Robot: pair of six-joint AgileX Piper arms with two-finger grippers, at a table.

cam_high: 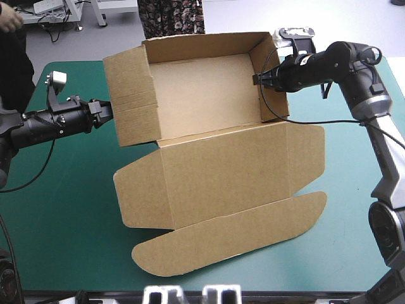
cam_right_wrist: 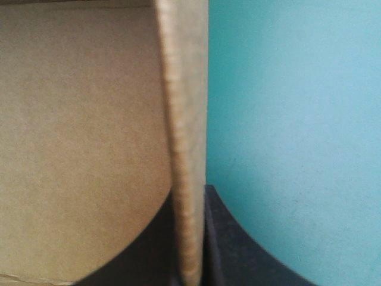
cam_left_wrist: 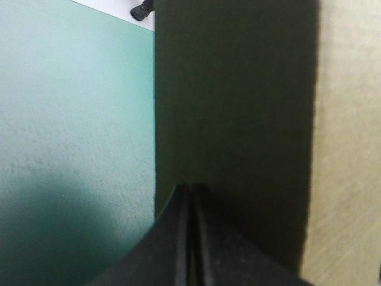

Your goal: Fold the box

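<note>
Brown cardboard box [cam_high: 202, 95], open tray, lid flat toward near edge of teal-green table cover [cam_high: 63, 221]. Right black-fingered gripper [cam_high: 258, 80] pinches right wall; left black-fingered gripper [cam_high: 109, 113], pressed together, touches left wall. Risk: uneven push could untuck walls.

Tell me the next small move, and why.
Probably push the left hand inward: shut, it touches the box's tall left wall, creased but seemingly not yet folded in, while the right hand clamps the right wall.
</note>
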